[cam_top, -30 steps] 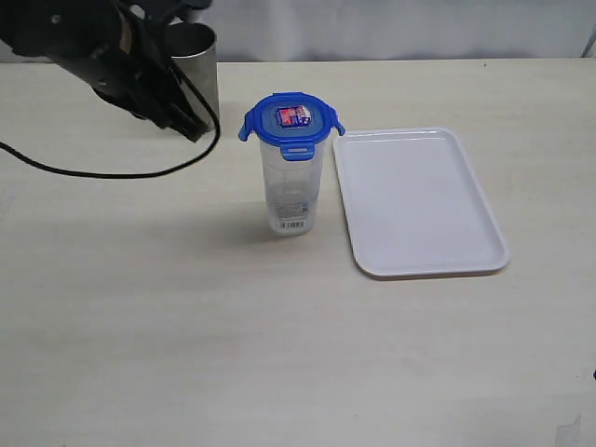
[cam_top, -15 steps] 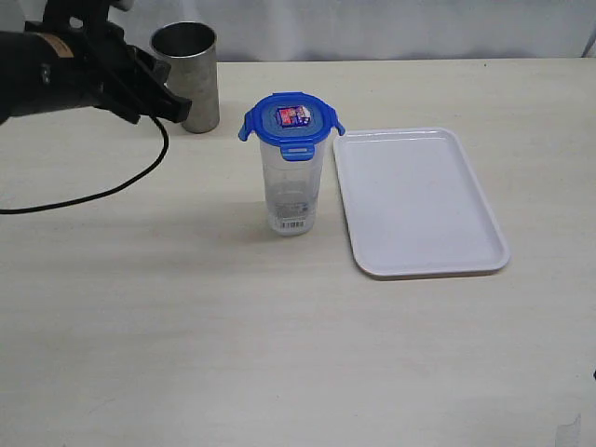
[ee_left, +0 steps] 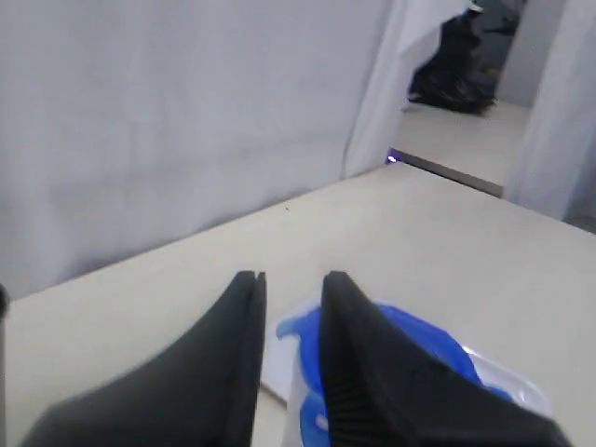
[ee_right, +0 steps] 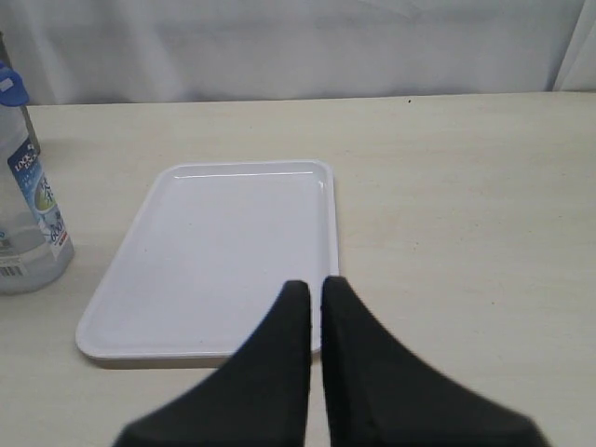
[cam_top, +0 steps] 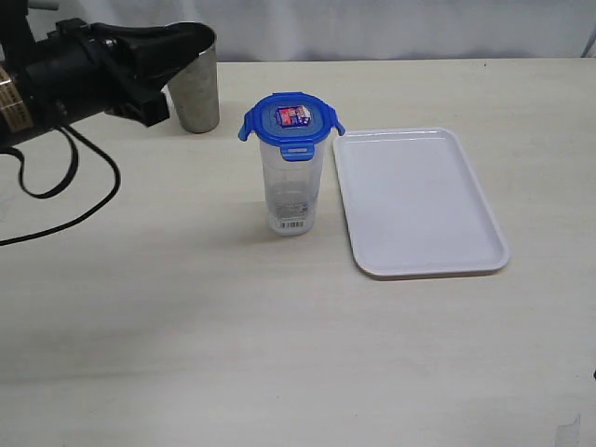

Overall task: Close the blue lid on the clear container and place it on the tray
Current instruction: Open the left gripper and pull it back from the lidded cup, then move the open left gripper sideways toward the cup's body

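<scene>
While the container (cam_top: 291,191) stands on the counter (cam_top: 186,326) beside the tray (cam_top: 419,200), lid (cam_top: 291,124) on top with tabs sticking out, a crooked push could tip it. My left gripper (ee_left: 291,279) is a little apart and empty; my right gripper (ee_right: 315,284) is squeezed together

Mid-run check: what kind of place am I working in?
Likely a lab test bench: a pale table, a plain white curtain behind it, and only a few props, the tray, clear container and metal tumbler.
</scene>
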`<state>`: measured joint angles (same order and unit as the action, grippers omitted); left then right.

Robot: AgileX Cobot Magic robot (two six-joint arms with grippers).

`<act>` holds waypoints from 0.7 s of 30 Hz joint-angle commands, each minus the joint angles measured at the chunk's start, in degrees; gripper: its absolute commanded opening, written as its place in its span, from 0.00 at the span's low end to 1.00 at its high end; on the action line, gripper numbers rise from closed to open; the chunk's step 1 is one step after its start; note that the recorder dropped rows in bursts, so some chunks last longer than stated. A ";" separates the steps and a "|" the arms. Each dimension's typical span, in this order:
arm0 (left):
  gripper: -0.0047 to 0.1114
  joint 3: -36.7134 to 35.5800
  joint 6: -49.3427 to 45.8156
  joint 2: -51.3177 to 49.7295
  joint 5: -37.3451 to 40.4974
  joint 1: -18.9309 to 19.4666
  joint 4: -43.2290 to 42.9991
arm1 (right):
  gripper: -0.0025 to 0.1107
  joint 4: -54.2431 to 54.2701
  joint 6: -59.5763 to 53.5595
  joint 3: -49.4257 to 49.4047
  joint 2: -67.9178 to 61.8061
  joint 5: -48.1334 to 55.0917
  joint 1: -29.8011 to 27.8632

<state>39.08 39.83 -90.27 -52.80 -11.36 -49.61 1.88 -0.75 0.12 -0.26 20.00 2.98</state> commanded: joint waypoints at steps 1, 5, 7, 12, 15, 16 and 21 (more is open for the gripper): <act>0.23 -0.61 7.63 0.42 1.06 4.55 -12.78 | 0.06 0.26 0.06 -0.12 0.26 -0.22 -0.22; 0.37 -1.57 6.12 -0.40 8.32 4.63 -12.67 | 0.06 0.26 0.06 -0.12 0.26 -0.22 -0.22; 0.53 -1.66 3.77 -2.48 6.90 4.63 -12.63 | 0.06 0.26 0.06 -0.12 0.26 -0.22 -0.22; 0.83 -1.66 -8.94 -8.26 4.72 4.63 -11.94 | 0.06 0.26 0.06 -0.12 0.26 -0.22 -0.22; 0.83 -1.66 -8.41 -10.26 4.04 4.63 -11.16 | 0.06 0.26 0.06 -0.12 0.26 -0.22 -0.22; 0.83 -1.66 -8.41 -10.56 4.04 4.63 -11.16 | 0.06 0.26 0.06 -0.12 0.26 -0.22 -0.22; 0.83 -1.66 -8.41 -10.67 1.30 4.63 -9.67 | 0.06 0.26 0.06 -0.12 0.26 -0.22 -0.22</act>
<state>37.51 31.64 -100.86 -48.43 -6.70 -60.78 1.88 -0.75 0.12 -0.26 20.00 2.98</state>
